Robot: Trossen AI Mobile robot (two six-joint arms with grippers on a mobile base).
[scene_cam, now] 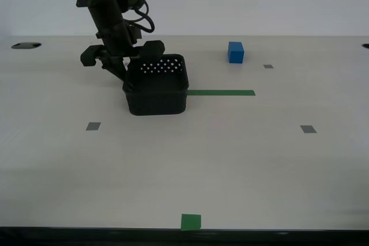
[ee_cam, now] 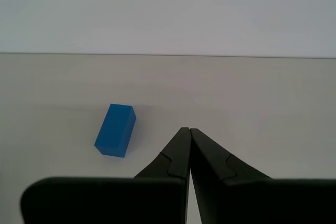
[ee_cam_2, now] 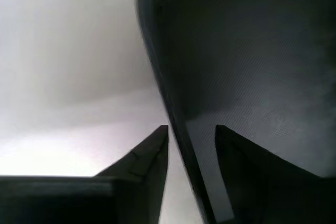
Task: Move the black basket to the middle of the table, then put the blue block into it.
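A plain pale grey wall (scene_cam: 230, 4) runs behind the off-white bench (scene_cam: 173, 171). Lighting is even and diffuse. Two dark openings (scene_cam: 26, 45) sit at the bench's far corners.

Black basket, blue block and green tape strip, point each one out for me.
black basket (scene_cam: 157, 101): exterior view, front wall.
blue block (scene_cam: 235, 52): exterior view, front face.
green tape strip (scene_cam: 222, 93): exterior view, middle of the strip.

My first hand (ee_cam: 188, 129) fingertips pressed together above pale tabletop (ee_cam: 252, 98), blue block (ee_cam: 115, 130) lying apart, nothing held, plain wall beyond
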